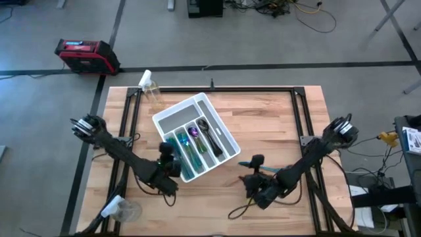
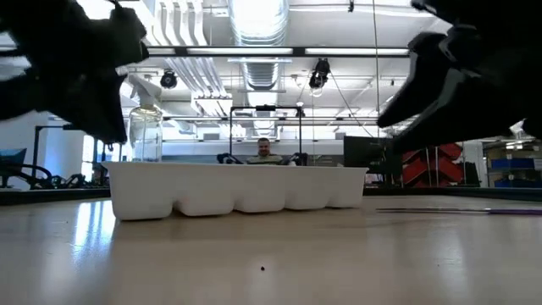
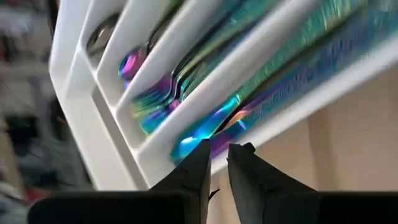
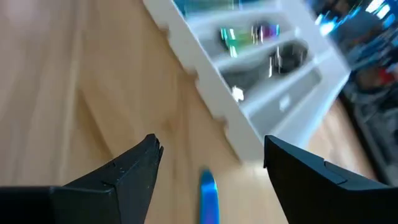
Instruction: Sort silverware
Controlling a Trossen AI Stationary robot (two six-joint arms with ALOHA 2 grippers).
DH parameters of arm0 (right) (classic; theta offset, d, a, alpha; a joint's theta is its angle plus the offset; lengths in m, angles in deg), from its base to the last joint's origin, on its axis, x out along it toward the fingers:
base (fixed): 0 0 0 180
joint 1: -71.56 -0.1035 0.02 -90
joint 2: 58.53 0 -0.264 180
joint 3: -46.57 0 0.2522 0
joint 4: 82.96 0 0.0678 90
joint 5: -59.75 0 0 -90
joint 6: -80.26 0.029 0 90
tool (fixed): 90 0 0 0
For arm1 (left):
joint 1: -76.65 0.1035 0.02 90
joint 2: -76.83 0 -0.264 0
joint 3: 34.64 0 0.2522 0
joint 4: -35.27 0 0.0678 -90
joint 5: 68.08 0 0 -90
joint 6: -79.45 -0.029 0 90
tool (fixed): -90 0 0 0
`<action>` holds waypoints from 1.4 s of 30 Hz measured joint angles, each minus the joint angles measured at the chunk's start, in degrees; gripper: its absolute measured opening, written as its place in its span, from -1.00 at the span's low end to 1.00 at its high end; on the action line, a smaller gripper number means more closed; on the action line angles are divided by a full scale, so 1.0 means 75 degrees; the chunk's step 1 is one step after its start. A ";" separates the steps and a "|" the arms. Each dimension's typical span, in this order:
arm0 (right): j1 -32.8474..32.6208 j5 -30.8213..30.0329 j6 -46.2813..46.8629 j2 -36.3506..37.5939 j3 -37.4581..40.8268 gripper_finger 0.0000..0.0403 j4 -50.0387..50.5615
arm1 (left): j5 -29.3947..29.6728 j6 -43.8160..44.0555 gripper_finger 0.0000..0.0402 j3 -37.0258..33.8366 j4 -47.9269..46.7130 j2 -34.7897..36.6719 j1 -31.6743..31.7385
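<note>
The white tray [image 1: 195, 135] lies slantwise mid-table, with iridescent teal-purple silverware [image 1: 191, 141] and a dark piece [image 1: 209, 135] in its compartments. My left gripper [image 1: 168, 158] hovers over the tray's near-left end [image 3: 155, 168], its fingers [image 3: 200, 163] almost together above the end of a purple-blue piece [image 3: 298, 78]. To the right of the tray, my right gripper [image 1: 253, 166] stands open low over the table. A blue piece [image 4: 208, 193] lies flat on the wood between its fingers, untouched, and is also visible from above [image 1: 266, 170]. My left gripper has its fingertips a narrow gap apart above the near end of a purple-blue piece [image 3: 219, 148], coming from above the tray's near end. The piece lies along its compartment. The fingertips hover above the tray, touching no piece.
A clear spray bottle [image 1: 150, 89] stands at the far left corner, behind the tray [image 2: 237, 191]. A clear plastic thing [image 1: 122, 209] lies near the front left. A red case [image 1: 85, 56] is on the floor beyond. A person [image 2: 264, 151] sits far behind the table.
</note>
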 joint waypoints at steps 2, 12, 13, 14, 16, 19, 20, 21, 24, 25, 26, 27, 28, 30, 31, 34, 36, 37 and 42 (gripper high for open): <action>0.0056 0.0485 0.0288 0.0483 0.0517 0.26 0.0054 | -0.0010 0.0735 -0.79 -0.0007 0.0388 0.0269 0.0002; -0.0154 0.1780 0.1992 0.2692 0.3467 0.14 -0.1481 | -0.0208 0.0922 -0.80 -0.0006 0.4704 0.0397 -0.0105; -0.0199 0.1756 0.2073 0.2769 0.3691 0.13 -0.1724 | -0.0188 0.0773 -0.80 -0.0006 0.5214 0.0298 -0.0111; -0.0201 0.1727 0.2188 0.2774 0.3902 0.12 -0.1969 | -0.0149 0.0589 -0.80 -0.0006 0.5780 0.0189 -0.0113; -0.0196 0.1727 0.2450 0.2715 0.4267 0.09 -0.2455 | -0.0059 0.0179 -0.80 -0.0006 0.6837 -0.0113 -0.0119; -0.0193 0.1733 0.2819 0.2359 0.4624 0.03 -0.3308 | -0.0045 -0.0323 -0.80 0.0012 0.8309 -0.0740 -0.0119; -0.0193 0.1767 0.2863 0.2241 0.4678 0.01 -0.3615 | -0.0045 -0.0384 -0.80 0.0068 0.8584 -0.0988 -0.0119; -0.0195 0.1883 0.2870 0.2111 0.4695 -0.01 -0.3932 | -0.0041 -0.0395 -0.80 0.0174 0.8780 -0.1251 -0.0105; -0.0301 0.1990 0.2753 0.1575 0.4514 -0.06 -0.4637 | -0.0037 -0.0306 -0.80 0.0759 0.8914 -0.2092 -0.0069; -0.0348 0.2035 0.2620 0.1393 0.4359 -0.08 -0.4762 | -0.0030 -0.0261 -0.80 0.1010 0.8911 -0.2384 -0.0034; -0.0380 0.2111 0.2517 0.1177 0.4155 -0.10 -0.4876 | -0.0033 -0.0207 -0.80 0.1298 0.8912 -0.2696 0.0001; -0.0413 0.2148 0.2429 0.0948 0.3933 -0.11 -0.4916 | -0.0033 -0.0180 -0.80 0.1575 0.8908 -0.2992 0.0045; -0.0434 0.2138 0.2352 0.0698 0.3725 -0.13 -0.4904 | -0.0033 -0.0169 -0.80 0.1877 0.8875 -0.3314 0.0086; -0.0484 0.2048 0.2193 0.0177 0.3264 -0.16 -0.4896 | -0.0033 -0.0146 -0.80 0.2547 0.8797 -0.3918 0.0182; -0.0484 0.1996 0.2069 -0.0062 0.3023 -0.17 -0.4903 | -0.0034 -0.0129 -0.80 0.2876 0.8690 -0.4187 0.0221; -0.0493 0.1930 0.1726 -0.0600 0.2446 -0.21 -0.4925 | -0.0032 -0.0125 -0.80 0.3946 0.7980 -0.4934 0.0278; -0.0490 0.1930 0.1436 -0.0749 0.2212 -0.24 -0.4919 | -0.0030 -0.0114 -0.80 0.4671 0.7250 -0.5338 0.0279; -0.0490 0.1911 0.1360 -0.0769 0.2142 -0.26 -0.4898 | -0.0030 -0.0056 -0.80 0.5015 0.6901 -0.5522 0.0271; -0.0560 0.2067 0.0804 -0.0527 0.1910 -0.34 -0.4873 | 0.0190 0.0666 -0.80 0.6383 0.5448 -0.6290 0.0271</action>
